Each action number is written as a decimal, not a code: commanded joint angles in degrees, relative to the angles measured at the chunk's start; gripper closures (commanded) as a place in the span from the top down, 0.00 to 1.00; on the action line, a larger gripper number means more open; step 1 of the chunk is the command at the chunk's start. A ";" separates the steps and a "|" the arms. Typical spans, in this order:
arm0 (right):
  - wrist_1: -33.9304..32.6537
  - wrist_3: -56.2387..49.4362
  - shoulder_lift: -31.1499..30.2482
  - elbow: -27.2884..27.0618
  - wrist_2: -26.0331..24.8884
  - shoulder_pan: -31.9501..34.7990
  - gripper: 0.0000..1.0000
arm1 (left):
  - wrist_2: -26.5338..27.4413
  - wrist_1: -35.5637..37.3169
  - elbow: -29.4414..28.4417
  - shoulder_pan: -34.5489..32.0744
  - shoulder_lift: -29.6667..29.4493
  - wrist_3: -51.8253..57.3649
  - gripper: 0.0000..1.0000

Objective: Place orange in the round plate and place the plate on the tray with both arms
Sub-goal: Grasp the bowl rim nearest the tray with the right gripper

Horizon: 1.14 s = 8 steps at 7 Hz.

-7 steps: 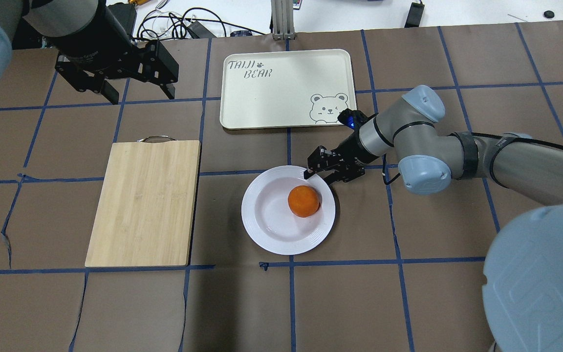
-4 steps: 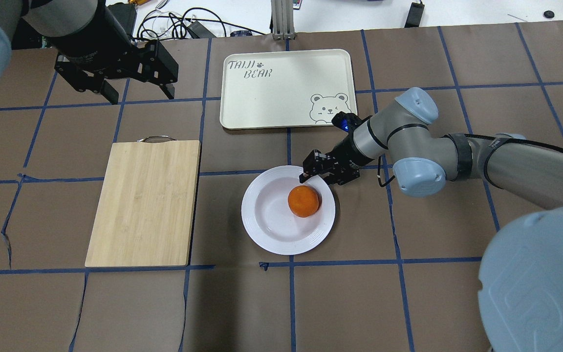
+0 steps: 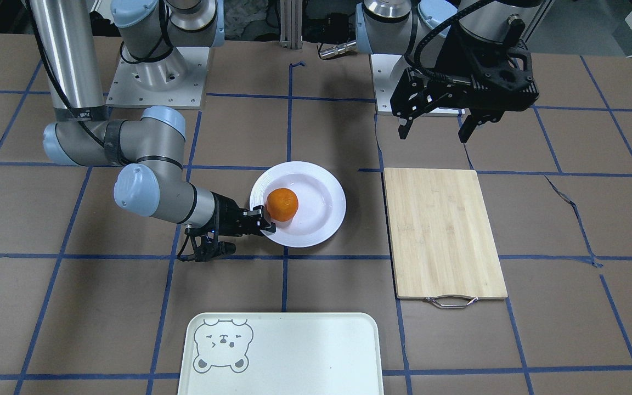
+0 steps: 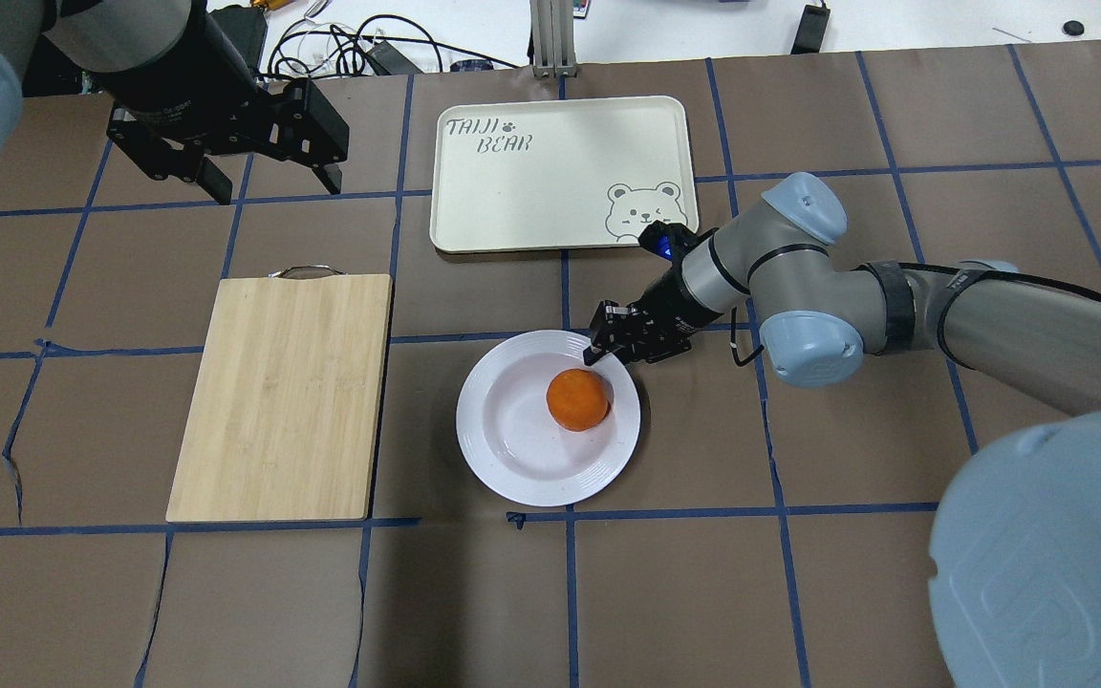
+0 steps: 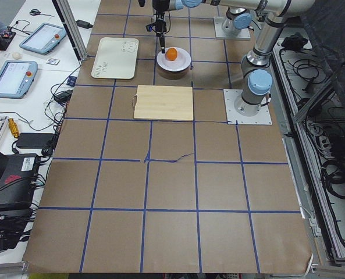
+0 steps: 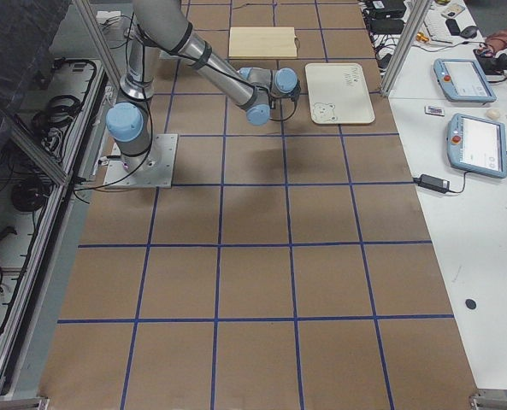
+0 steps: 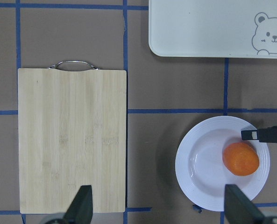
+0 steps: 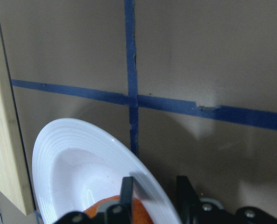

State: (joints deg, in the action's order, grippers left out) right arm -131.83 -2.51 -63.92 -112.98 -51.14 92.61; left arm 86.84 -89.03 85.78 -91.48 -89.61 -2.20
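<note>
- The orange point(image 4: 577, 399) is already lying in the round plate point(image 4: 512, 435), a little off the centre, toward the side where the right gripper point(image 4: 598, 352) is working.
- The plate is standing on the table point(image 4: 799, 573), between the cutting board point(image 4: 283, 397) and the right arm, apart from the tray point(image 4: 550, 191), which is lying farther from the robot.
- The right gripper is reaching low and at a slant. Its jaws are closing and are straddling the plate's rim: in the right wrist view one of the fingers point(image 8: 127, 191) is sitting inside, just beside the orange, and the other is standing outside.
- The left gripper point(image 4: 275, 189) is hovering high, spread wide and holding nothing, well apart from the plate.
- In my judgement, the step in hand is taking the rim, so that the plate can be carried to the tray.
- To do it well, the gripper should be closing only when the rim is lying deep between the pads, because the glossy rim may be slipping.
- The inner finger should not be pushing the orange, which can roll.
- The lift should be slow and level; the left gripper should probably be taking the opposite rim.
</note>
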 commanded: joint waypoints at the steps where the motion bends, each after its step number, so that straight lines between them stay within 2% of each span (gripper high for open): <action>1: -0.18 -1.89 -0.07 0.22 0.07 -0.06 0.00 | 0.00 0.00 0.00 -0.01 -0.04 0.00 1.00; 2: -0.10 -1.89 -0.50 0.57 0.08 -0.06 0.00 | 0.00 0.09 0.00 -0.01 -0.04 0.00 1.00; 4: -5.17 -1.71 -0.77 0.66 0.16 -0.15 0.00 | 0.00 0.00 0.00 -0.01 -0.04 0.00 1.00; 6: -8.26 -1.45 -0.77 0.75 5.14 -0.23 0.00 | 0.00 0.00 0.00 -0.01 -0.04 0.00 1.00; 8: -8.70 -1.80 -1.64 0.83 5.61 -0.58 0.00 | 0.00 0.00 0.00 -0.01 -0.04 0.00 1.00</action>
State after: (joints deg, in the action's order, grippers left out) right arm -140.04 -4.22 -64.94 -112.18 -46.10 92.22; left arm 86.84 -89.03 85.78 -91.49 -89.65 -2.20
